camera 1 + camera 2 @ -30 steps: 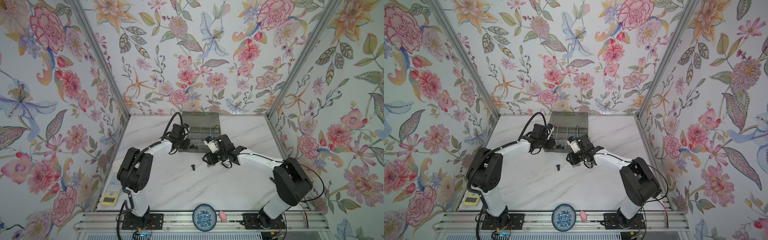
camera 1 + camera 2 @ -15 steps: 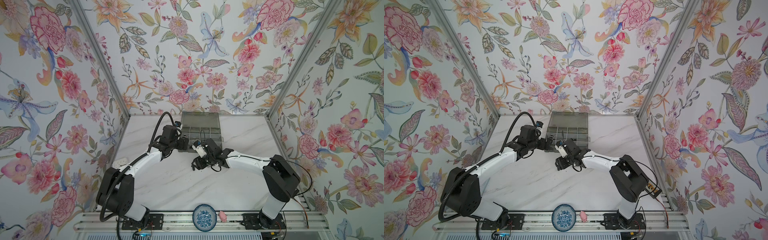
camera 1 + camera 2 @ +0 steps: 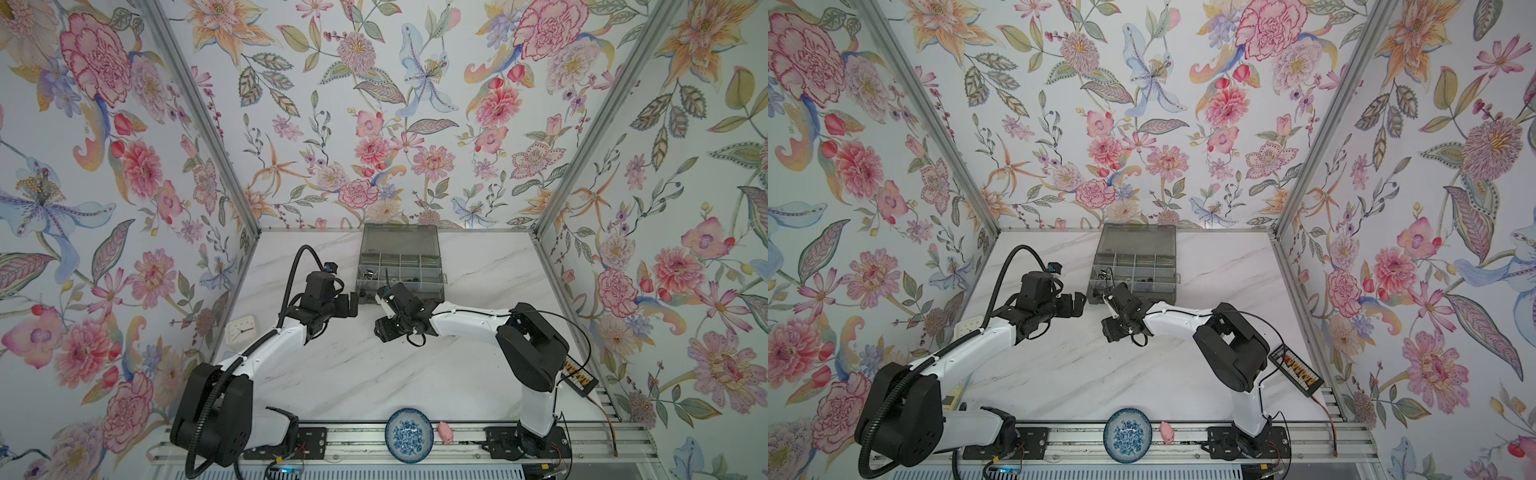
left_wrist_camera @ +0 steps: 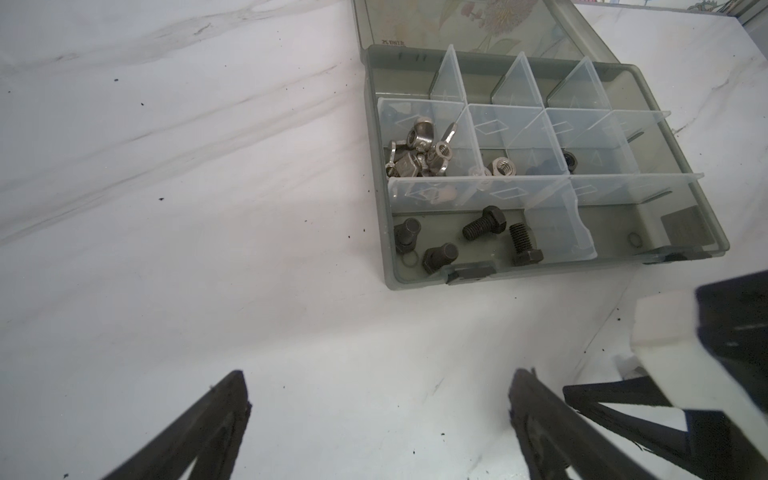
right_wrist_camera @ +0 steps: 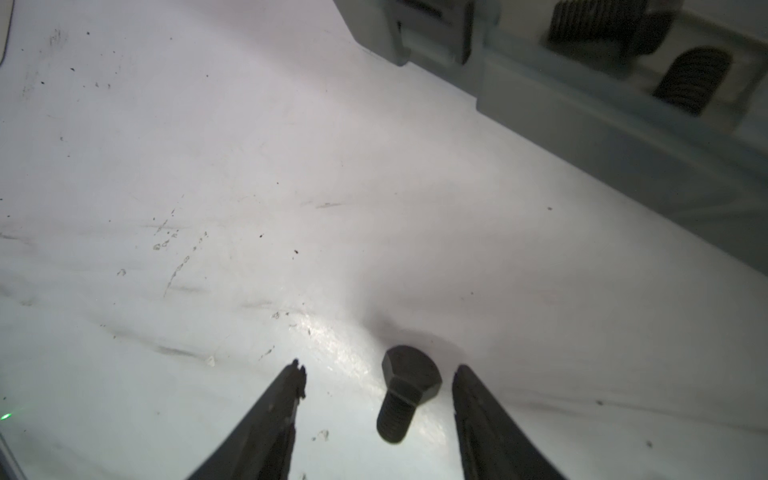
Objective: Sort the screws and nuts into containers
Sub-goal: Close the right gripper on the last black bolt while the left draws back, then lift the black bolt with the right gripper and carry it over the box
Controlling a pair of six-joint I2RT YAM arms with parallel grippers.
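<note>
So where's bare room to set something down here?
Free: the wide tabletop from the blue bowl up to the left gripper and right gripper, and the strips beside the grey box. Crowded: before the box, where the grippers nearly meet, a black screw between the right one's jaws.

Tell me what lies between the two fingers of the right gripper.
A black screw lies on the table between the fingers of the open right gripper, shown in the right wrist view.
</note>
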